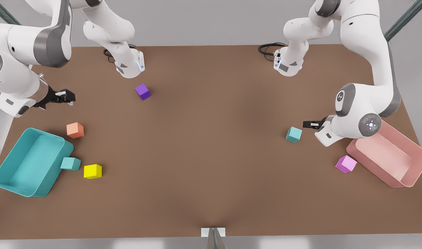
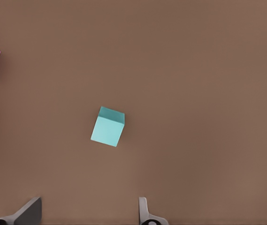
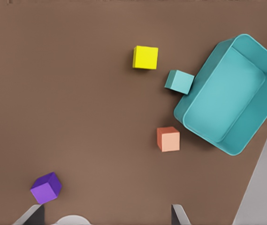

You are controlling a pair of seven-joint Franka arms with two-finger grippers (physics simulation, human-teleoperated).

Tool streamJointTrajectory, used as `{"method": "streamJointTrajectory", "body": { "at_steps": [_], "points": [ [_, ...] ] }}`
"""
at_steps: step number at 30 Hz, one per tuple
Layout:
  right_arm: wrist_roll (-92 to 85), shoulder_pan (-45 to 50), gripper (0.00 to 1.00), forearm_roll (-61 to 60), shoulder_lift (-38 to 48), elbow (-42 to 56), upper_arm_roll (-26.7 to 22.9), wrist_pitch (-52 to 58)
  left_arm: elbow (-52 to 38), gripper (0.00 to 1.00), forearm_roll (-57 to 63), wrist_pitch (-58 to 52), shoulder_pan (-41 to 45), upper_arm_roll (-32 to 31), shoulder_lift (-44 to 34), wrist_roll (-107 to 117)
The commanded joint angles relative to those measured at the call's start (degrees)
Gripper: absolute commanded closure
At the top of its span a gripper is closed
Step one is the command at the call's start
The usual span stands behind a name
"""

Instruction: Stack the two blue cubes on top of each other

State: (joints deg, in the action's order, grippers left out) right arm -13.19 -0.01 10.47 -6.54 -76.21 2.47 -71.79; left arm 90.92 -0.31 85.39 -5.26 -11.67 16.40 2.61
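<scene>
One blue cube [image 1: 70, 163] sits touching the teal bin [image 1: 10, 180], beside the yellow cube [image 1: 92, 171]. The other blue cube [image 1: 293, 134] lies at the front view's right, near the pink bin [image 1: 410, 166], with the left gripper [image 1: 309, 124] above and just beside it, fingers spread, empty. Farther back, the right gripper [image 1: 66, 97] hovers, seemingly spread, near the orange cube [image 1: 75, 130].

Brown table [image 1: 211, 155] carries six cubes [image 1: 293, 134], teal bin [image 1: 10, 162], pink bin [image 1: 416, 157]
</scene>
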Motion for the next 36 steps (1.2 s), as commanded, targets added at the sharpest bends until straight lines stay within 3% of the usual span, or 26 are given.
{"method": "streamJointTrajectory", "body": {
  "at_steps": [1, 3, 5, 9, 14, 23, 36],
  "points": [
    [-4.83, 0.01, 0.0, 0.17, 0.12, -0.43, 0.0, -0.63, -0.04, 0.0, 0.05, -0.76, -0.1, -0.02, -0.14, 1.16],
    [-5.18, 0.62, 0.0, 0.08, -1.37, -1.66, 0.08, -0.02, -0.04, 0.0, 0.05, -1.1, -0.1, -0.02, -0.14, 1.16],
    [-14.31, 2.21, 0.0, 2.01, -4.79, -10.72, -0.09, -5.81, -0.04, 0.0, -0.04, -2.07, -0.1, -0.02, -0.14, 1.16],
    [-46.82, -2.09, 0.0, 0.87, -15.43, -12.74, -0.27, -20.31, -0.04, 0.0, -0.04, -2.16, -0.1, -0.11, -0.14, 1.25],
    [-80.66, -5.53, 0.0, -4.74, -19.66, -13.62, -0.27, -37.18, -0.13, 0.0, -0.04, -2.16, -0.1, -0.11, -0.14, 1.25],
    [-125.41, -9.57, 0.0, -9.94, -23.7, -13.09, -0.53, -43.96, -0.92, 0.0, -0.04, -3.22, -0.01, -0.11, -0.14, 1.25],
    [-120.49, -16.43, 0.0, -10.55, -30.99, -12.04, -1.85, -52.05, -1.18, 0.0, 0.05, -3.3, 0.07, -0.11, -0.14, 1.34]
  ]
}}
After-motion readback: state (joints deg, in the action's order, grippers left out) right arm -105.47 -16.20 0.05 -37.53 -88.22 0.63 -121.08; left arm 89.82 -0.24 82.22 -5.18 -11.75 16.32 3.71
